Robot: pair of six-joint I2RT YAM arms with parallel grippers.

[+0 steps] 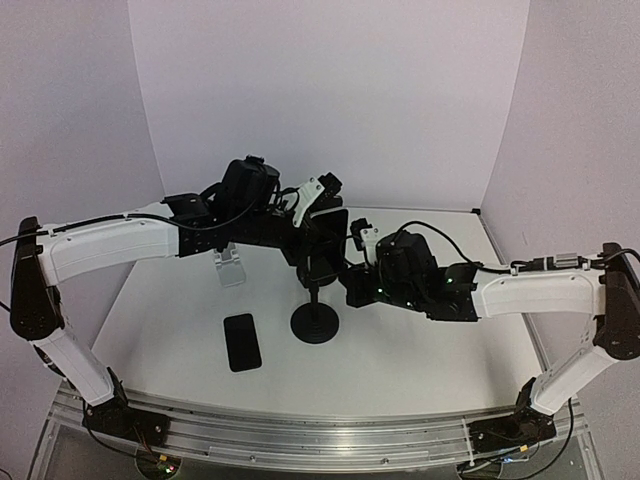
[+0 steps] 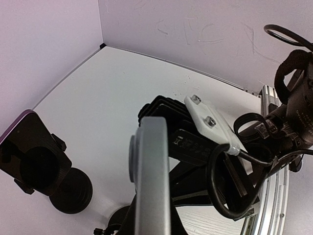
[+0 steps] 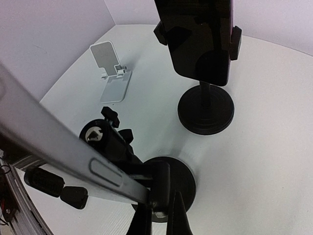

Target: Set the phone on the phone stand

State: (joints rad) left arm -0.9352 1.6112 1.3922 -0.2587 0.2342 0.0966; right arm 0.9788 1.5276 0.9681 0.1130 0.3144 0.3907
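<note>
Right claw (image 3: 159, 215): fully shut beside the near black stand (image 3: 178, 178); its clamp (image 3: 105, 137) is empty. Left claw (image 1: 316, 208): closed narrow on the grey phone, edge-on. Risk: a skewed phone could strike the clamp and tip the stand. Far black stand (image 3: 205, 110) holds another phone (image 3: 198, 34); white stand (image 3: 113, 73) is empty.
</note>
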